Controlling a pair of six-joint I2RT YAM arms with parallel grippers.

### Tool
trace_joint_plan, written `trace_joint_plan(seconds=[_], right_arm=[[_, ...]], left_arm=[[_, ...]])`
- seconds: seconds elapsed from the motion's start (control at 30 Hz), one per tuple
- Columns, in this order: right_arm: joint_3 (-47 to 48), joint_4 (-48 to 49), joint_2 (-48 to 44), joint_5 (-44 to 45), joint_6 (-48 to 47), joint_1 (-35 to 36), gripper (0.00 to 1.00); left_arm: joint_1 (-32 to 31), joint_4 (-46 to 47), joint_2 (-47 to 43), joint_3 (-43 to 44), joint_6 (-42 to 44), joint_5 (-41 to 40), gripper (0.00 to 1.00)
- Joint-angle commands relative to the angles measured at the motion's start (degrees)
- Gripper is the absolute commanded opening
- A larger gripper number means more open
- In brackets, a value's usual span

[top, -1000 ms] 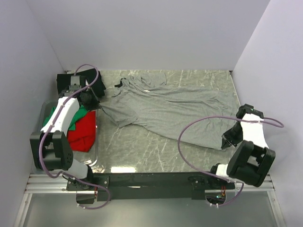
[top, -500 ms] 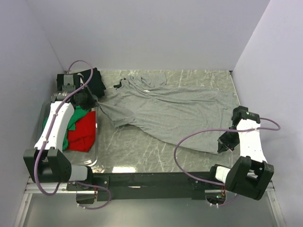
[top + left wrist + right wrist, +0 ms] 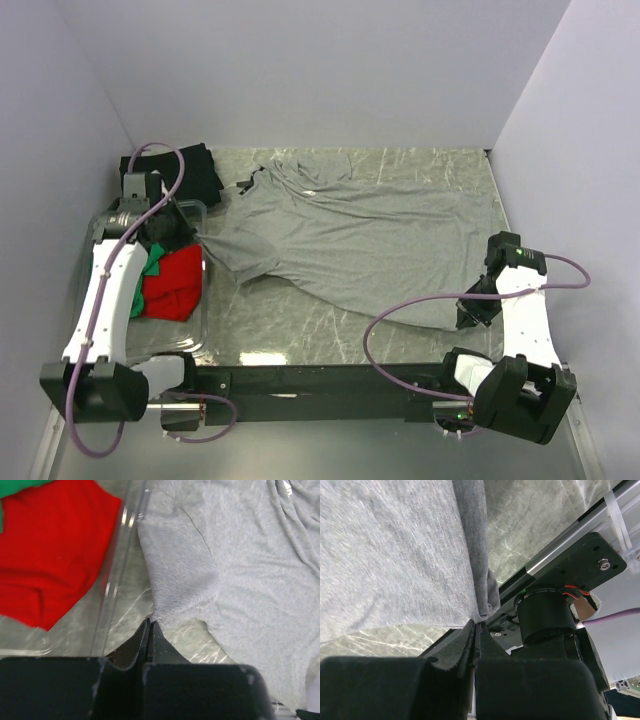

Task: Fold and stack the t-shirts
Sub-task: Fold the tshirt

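Grey t-shirt [image 3: 350, 235] spread across the marbled table [image 3: 300, 325], collar toward the far left, hem toward the right. Left gripper [image 3: 150, 626]: fingers pressed together on the edge of the near sleeve, just beside the wall of a clear plastic bin [image 3: 203, 300]. Right gripper [image 3: 475, 624]: clamped on the near right corner of the hem, by the table's near edge. The bin holds a red t-shirt [image 3: 172, 285] and a green t-shirt [image 3: 151, 268]; the left arm [image 3: 105, 290] crosses above them and hides most of the green one. A black t-shirt [image 3: 195, 168] lies behind the bin, near the grey collar. A purple cable [image 3: 400, 309] loops over the grey hem.
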Motion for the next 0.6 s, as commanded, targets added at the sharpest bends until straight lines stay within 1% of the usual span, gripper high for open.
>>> trace_joint_plan(seconds=[0.0, 0.17, 0.3, 0.43, 0.57], right_arm=[[0.22, -6.67, -1.01, 0.01, -0.36, 0.47, 0.00], [0.92, -6.68, -1.27, -0.16, -0.71, 0.47, 0.00], [1.80, -5.89, -0.31, -1.74, -0.98, 0.47, 0.00], [3.56, -4.22, 1.54, -2.45, -1.41, 0.12, 0.00], [6.98, -2.55, 4.52, -3.06, -2.64, -0.93, 0.00]], left_arm=[[0.11, -3.49, -3.78, -0.01, -0.24, -4.84, 0.00], [0.10, -3.31, -4.40, -1.07, -0.41, -3.00, 0.00], [0.11, -0.59, -3.18, -0.54, 0.20, -0.54, 0.00], [0.11, 2.13, 1.65, 0.86, 0.91, 2.53, 0.00], [0.11, 4.77, 6.31, 4.11, 3.19, 4.12, 0.00]])
